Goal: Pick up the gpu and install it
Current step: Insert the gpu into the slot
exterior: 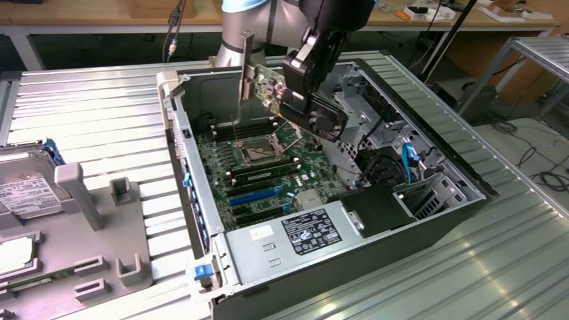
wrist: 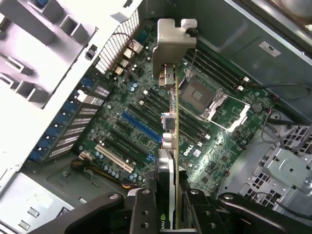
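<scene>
While the jaws clamp partway shut on the gpu (wrist: 165,171) at its fan end, the card juts edge-on straight ahead of them, silver bracket (wrist: 171,46) farthest out. It hangs above the motherboard (wrist: 220,152), and its long axis looks skewed against the blue slot (wrist: 141,127).

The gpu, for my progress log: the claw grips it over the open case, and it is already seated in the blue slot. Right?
Not seated. The claw grips the gpu over the open case, but the card hangs clear above the motherboard and the blue slot is empty; the wrist view shows it.
</scene>
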